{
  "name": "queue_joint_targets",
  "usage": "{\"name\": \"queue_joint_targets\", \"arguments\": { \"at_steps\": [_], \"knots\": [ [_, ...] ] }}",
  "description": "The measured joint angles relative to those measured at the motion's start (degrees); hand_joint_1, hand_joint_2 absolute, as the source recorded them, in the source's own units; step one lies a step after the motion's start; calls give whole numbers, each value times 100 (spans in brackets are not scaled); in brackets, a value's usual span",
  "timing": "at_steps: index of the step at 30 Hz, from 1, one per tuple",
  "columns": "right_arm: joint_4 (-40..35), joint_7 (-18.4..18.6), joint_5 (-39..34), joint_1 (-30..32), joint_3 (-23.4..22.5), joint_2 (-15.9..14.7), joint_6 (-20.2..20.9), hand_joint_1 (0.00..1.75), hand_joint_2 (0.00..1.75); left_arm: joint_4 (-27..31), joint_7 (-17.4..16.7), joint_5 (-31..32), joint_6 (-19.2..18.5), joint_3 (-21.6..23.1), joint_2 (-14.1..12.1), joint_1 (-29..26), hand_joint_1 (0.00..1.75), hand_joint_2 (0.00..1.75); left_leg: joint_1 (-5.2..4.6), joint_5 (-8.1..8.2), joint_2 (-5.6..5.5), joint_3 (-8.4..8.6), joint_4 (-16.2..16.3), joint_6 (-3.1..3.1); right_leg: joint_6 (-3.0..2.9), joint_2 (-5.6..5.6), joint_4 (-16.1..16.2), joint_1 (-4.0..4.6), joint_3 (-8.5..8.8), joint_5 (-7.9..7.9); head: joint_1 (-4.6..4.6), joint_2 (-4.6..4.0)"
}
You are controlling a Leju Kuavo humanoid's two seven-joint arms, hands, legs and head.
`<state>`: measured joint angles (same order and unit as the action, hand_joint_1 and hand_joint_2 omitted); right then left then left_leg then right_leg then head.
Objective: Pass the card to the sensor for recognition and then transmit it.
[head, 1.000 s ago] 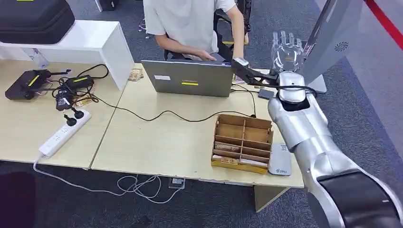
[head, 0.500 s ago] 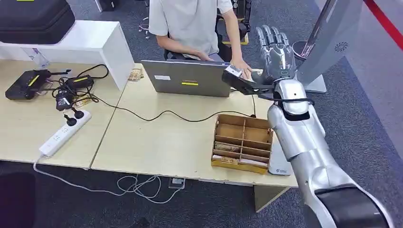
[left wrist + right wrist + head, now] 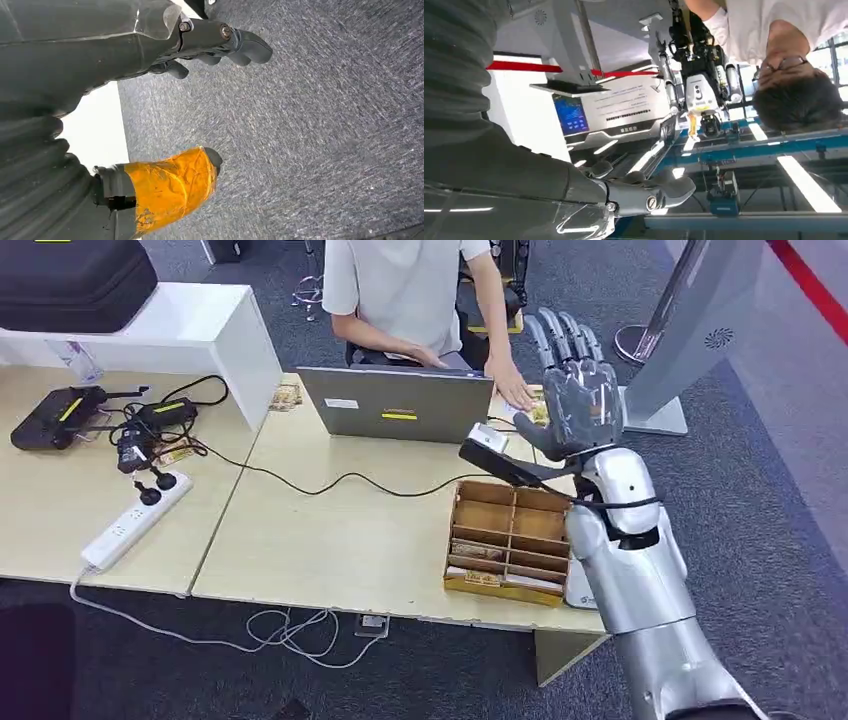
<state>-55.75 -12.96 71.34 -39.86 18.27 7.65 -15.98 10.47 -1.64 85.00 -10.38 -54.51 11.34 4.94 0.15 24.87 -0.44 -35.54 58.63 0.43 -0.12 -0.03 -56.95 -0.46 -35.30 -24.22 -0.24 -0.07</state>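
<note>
From my head camera I count 1 person (image 3: 400, 290) behind 1 laptop (image 3: 400, 405), 1 white power strip (image 3: 135, 520) on the left table top, and 1 wooden box (image 3: 513, 530) with dividers near the table's (image 3: 330, 540) front edge. The cards (image 3: 480, 553) lie flat in the box's compartments on the side nearest me; I cannot count them. 1 grey sensor pad (image 3: 577, 593) lies just beside the box, partly hidden by my forearm.

My right hand (image 3: 572, 400) is raised above the table, fingers straight and spread, holding nothing. The person's hand (image 3: 515, 392) rests on the table just beside it. 1 small yellowish thing shows at my palm's edge; I cannot tell what it is.

My right wrist camera adds what the head misses: 1 blue display screen (image 3: 571, 112) on a stand and 1 other robot (image 3: 699, 90).

My left wrist camera shows my left hand (image 3: 125, 50) over grey carpet (image 3: 300, 125), its orange-taped thumb (image 3: 170, 185) apart from the loosely bent fingers, holding nothing.
</note>
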Motion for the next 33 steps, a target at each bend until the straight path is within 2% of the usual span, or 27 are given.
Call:
{"name": "queue_joint_targets", "arguments": {
  "at_steps": [7, 13, 21, 27, 33],
  "knots": [
    [-933, -181, -314, 562, 321, -254, 253, 0, 175, 0, -7, -96, 22, -127, -4, -9, 0, 175, 0, 2, 0, 0, 0, 1, -1, 0, 0, 0, 0, -1, -2, 0],
    [-1389, -357, -608, 990, 601, -411, 490, 0, 175, 0, -7, -149, 33, -179, -4, -10, 0, 175, 0, 6, 0, 0, 0, 6, 0, 0, 0, 0, 1, -3, -2, 0],
    [-1483, -490, -737, 1408, 975, -531, 560, 0, 175, 0, -2, -197, 37, -271, -9, -10, 0, 175, 0, 8, 0, 0, 0, 6, 0, 0, 0, 0, 1, -4, -2, 0],
    [-1480, -547, -798, 1532, 1091, -575, 595, 0, 175, 0, -2, -199, 61, -276, -18, -10, 0, 175, 0, 8, 0, 0, 0, 6, 1, 0, 0, 0, 1, -4, 0, 0],
    [-1283, -628, -903, 1785, 1303, -604, 575, 0, 175, 0, 9, -212, 81, -291, -55, -9, 0, 175, 0, 9, 0, 0, 0, 5, 5, 0, 0, 0, 1, -8, 0, 0]
  ]
}}
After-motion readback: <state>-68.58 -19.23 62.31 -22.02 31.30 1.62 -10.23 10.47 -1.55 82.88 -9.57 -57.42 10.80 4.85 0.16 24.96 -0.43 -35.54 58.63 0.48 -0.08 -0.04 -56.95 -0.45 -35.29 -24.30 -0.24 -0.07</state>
